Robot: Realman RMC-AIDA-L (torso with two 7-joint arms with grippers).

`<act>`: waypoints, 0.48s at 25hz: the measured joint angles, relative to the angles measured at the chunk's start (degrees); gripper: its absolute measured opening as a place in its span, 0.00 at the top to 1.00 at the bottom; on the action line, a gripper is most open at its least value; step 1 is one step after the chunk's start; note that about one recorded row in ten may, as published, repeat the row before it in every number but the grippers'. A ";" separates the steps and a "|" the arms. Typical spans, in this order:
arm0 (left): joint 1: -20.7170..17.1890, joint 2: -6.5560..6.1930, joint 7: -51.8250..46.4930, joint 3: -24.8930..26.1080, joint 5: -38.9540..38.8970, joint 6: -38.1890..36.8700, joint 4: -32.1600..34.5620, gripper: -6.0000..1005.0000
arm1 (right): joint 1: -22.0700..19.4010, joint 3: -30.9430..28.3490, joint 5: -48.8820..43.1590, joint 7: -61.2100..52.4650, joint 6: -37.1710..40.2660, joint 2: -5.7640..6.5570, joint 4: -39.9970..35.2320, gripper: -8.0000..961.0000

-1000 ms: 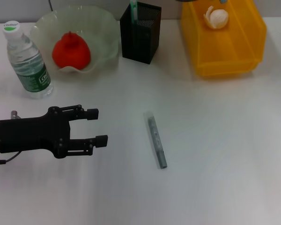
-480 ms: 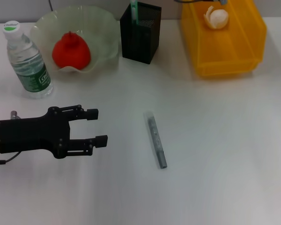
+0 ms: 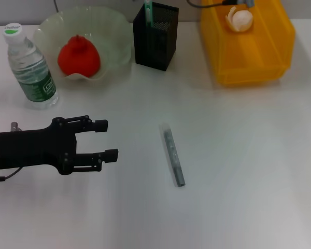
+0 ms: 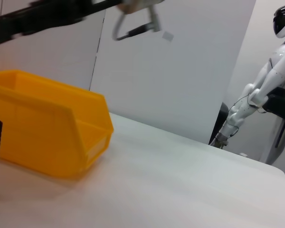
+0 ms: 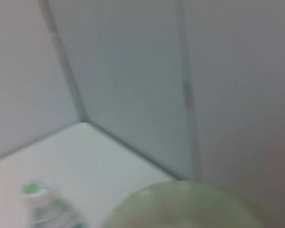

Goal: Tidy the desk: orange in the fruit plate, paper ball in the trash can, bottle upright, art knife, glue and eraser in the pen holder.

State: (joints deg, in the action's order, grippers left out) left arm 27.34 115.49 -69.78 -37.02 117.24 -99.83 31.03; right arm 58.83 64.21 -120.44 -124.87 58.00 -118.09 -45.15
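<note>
Head view, L to R. Left gripper (image 3: 108, 139): matte black, boxy, hovering low over the white desk (image 3: 238, 155) at approx. 8 o'clock; its two fingers point toward 3 o'clock, spread wide w/ nothing between them. Bottle (image 3: 31, 66): clear ribbed plastic, green-and-white label, white cap w/ green top, standing upright at 10 o'clock. Fruit plate (image 3: 114, 36): translucent pale-green, wavy scalloped rim, just beside the bottle; holds the orange (image 3: 79, 56), a rounded red-orange fruit. Pen holder (image 3: 155, 36): black square mesh box at 12 o'clock, near the plate; a green-and-white stick (image 3: 147, 11) stands in its far-left corner, identity cannot be told. Art knife (image 3: 173, 154): slim grey cylinder-like bar lying flat near desk centre, long axis approx. 11-to-5 o'clock, apart from the gripper. Trash can (image 3: 249, 62): glossy yellow plastic bin w/ sloped open front at 1 o'clock; the crumpled white paper ball (image 3: 240, 19) lies in its far part.

Left wrist view adds: bin's smooth side wall, a plain pale wall behind, a white humanoid figure (image 4: 261, 90) beyond the desk edge, and the right arm high over the bin; right gripper's opening cannot be told. Right wrist view: blurred bottle cap, plate rim, wall corner only.
</note>
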 joint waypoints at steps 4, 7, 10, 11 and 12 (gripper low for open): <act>0.12 -0.05 0.17 0.05 0.00 -0.01 -0.06 0.21 | -1.82 -0.45 -1.58 -5.59 13.64 0.68 -5.73 0.39; 0.65 0.15 0.75 -0.22 0.00 -0.01 0.07 0.21 | -0.99 -0.21 -6.25 -11.87 22.88 1.27 -6.33 0.39; 0.77 0.15 0.76 -0.22 0.00 -0.01 0.07 0.21 | -0.17 -0.19 -9.76 -14.31 26.02 1.06 -6.27 0.39; 0.79 0.16 0.77 -0.24 0.00 -0.01 0.08 0.21 | 0.12 -0.11 -11.39 -15.19 27.10 0.82 -6.15 0.39; 0.79 0.16 0.77 -0.24 0.00 -0.01 0.08 0.21 | 0.52 0.08 -13.28 -16.03 28.01 0.47 -5.91 0.39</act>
State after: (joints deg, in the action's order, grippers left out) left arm 28.13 115.66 -69.01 -37.26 117.24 -99.85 31.11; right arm 59.35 64.29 -133.72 -140.90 86.01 -117.62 -51.05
